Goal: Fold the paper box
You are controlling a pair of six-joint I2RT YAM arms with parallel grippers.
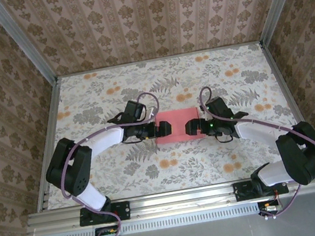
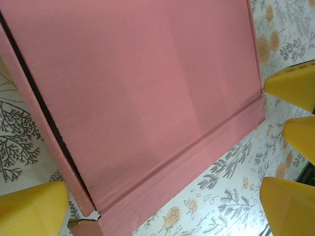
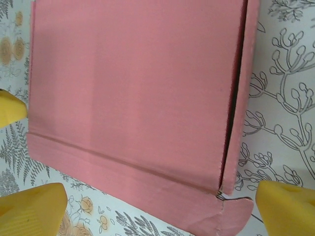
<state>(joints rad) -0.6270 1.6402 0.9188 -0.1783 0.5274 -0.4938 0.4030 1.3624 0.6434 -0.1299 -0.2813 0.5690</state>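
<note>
The paper box (image 1: 177, 118), a flat rectangle of matte pink card with creased edge strips and a rounded tab at one corner, lies near the middle of the table (image 1: 230, 82), on its floral-print cover. The left gripper (image 1: 167, 128) and right gripper (image 1: 188, 128) sit at the box's left and right ends. Their yellow wedge-shaped fingertips (image 2: 32, 209) are spread wide and clasp nothing.

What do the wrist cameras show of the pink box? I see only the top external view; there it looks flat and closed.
Observer: In the right wrist view, a rounded tab sticks out at one corner of the paper box.
Operator: Is the side shut?
Observer: Not fully: the left wrist view shows a dark gap along one side.
Operator: And the fingers?
Observer: The yellow fingertips of the right gripper stand wide apart.
</note>
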